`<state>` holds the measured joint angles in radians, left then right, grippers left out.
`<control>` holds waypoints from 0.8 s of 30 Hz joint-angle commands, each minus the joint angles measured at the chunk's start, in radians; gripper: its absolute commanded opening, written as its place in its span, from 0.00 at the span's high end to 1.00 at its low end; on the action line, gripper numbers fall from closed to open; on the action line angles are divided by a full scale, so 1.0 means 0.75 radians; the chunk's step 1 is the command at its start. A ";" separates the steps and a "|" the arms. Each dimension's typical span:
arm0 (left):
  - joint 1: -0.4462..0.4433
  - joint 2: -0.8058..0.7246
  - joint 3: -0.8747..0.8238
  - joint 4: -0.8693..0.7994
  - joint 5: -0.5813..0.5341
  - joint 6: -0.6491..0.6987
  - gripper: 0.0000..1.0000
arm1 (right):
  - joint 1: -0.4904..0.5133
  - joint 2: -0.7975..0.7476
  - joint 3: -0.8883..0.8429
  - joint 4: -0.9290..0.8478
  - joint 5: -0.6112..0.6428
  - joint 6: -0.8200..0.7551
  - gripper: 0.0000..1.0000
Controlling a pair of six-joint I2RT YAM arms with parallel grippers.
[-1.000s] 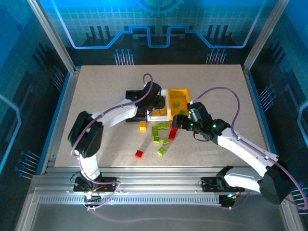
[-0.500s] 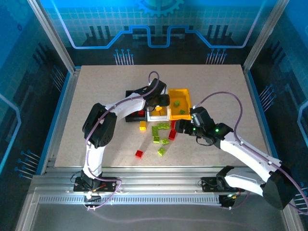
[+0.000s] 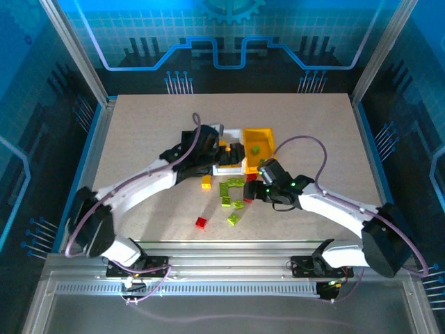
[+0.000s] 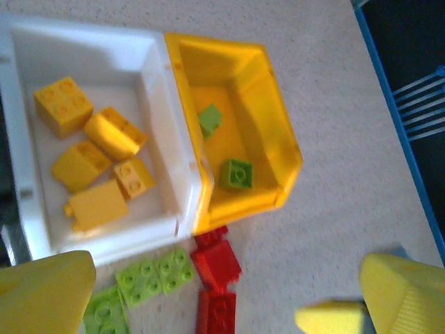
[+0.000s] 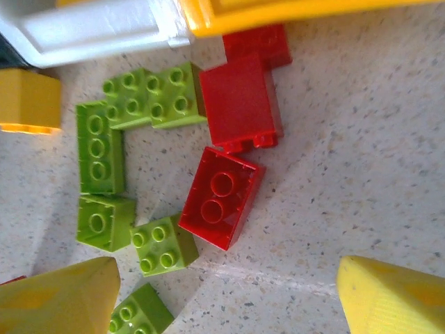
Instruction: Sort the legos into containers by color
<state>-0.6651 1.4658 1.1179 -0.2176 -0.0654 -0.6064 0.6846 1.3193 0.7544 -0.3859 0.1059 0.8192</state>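
Legos (image 5: 222,197) under right jaws (wide apart, empty); left jaws even wider

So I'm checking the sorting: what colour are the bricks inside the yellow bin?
Lime green: the bricks in the yellow bin, best in left wrist view.

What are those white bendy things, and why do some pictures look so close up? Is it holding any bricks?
They are robot arms: a left arm and a right arm, bolted to a table. One picture looks down from above. The close-ups come from a camera on each wrist; the yellow lumps at the bottom are its own fingers. The white bin holds yellow bricks; the yellow bin holds two green bricks. On the table lie loose green bricks and red bricks. The left gripper and right gripper are open, holding nothing.
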 commanded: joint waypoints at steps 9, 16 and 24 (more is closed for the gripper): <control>-0.001 -0.482 -0.505 -0.119 -0.156 -0.113 0.01 | 0.050 0.348 0.223 -0.020 0.165 0.118 0.23; 0.005 -0.645 -0.633 -0.164 -0.220 -0.140 0.01 | 0.054 0.520 0.350 -0.155 0.210 0.116 0.31; 0.035 -0.713 -0.653 -0.214 -0.255 -0.122 0.01 | 0.069 0.534 0.352 -0.292 0.284 0.123 0.52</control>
<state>-0.6506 0.9592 0.6415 -0.3477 -0.2214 -0.7013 0.7265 1.7287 1.0195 -0.5358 0.2661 0.8955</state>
